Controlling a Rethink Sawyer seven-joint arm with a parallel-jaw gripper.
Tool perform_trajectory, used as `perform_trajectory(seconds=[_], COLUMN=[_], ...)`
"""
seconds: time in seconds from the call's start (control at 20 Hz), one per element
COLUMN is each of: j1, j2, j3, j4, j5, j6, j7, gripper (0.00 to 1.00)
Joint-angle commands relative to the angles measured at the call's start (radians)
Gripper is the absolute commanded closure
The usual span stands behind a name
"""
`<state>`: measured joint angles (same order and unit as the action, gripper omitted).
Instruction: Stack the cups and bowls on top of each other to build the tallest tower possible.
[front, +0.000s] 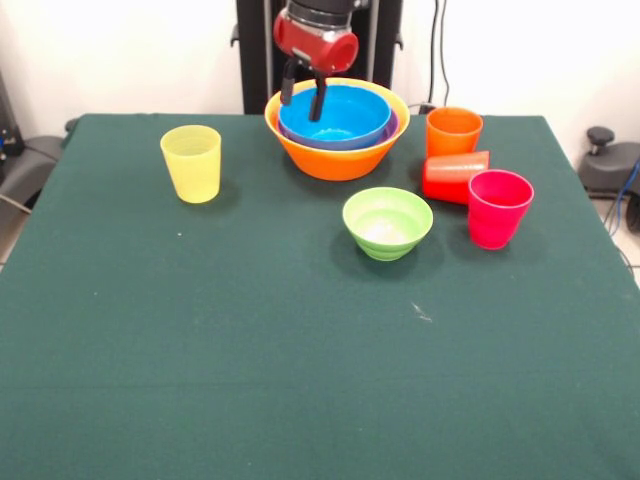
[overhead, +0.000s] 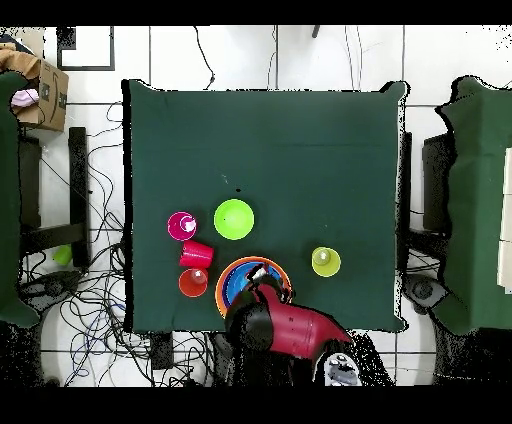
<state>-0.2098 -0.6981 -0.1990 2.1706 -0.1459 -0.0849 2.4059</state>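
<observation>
**Even, soft indoor light; front view clear**

Bright, diffuse light falls from above on the green table (front: 200, 350). Shadows are faint and short: a soft patch hugs the yellow cup (front: 191, 163) at left centre, another the light green bowl (front: 387, 223). Small highlights gleam inside the blue bowl (front: 335, 115) at upper centre. Focus holds across the front view; finer shading in the overhead view is perhaps lost.

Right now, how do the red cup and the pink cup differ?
The red cup lies on its side; the pink cup stands upright, mouth up. The red cup lies against the orange cup, farther from the front camera; the pink cup is nearer. Both are small tapered tumblers, side by side.
</observation>
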Motion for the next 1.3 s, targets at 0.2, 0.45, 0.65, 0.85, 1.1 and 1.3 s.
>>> perform_trajectory(seconds=[0.2,0.45,0.65,0.85,1.1,1.3], j1=[0.104,0.127,0.118,0.106,0.143,0.138], j2=[0.169,0.209,0.185,0.142,0.137,0.118], j3=[0.010,0.007,0.010,0.048,0.079,0.119], j4=[-0.275,-0.333,-0.339,-0.322,-0.317,-0.289], j5=[0.191,0.247,0.253,0.248,0.287,0.304], j6=[0.086,0.106,0.140,0.184,0.206,0.215], j7=[0.123,0.113,0.088,0.075,0.115,0.128], gripper=[0.00,0.00,0.00,0.00,0.00,0.00])
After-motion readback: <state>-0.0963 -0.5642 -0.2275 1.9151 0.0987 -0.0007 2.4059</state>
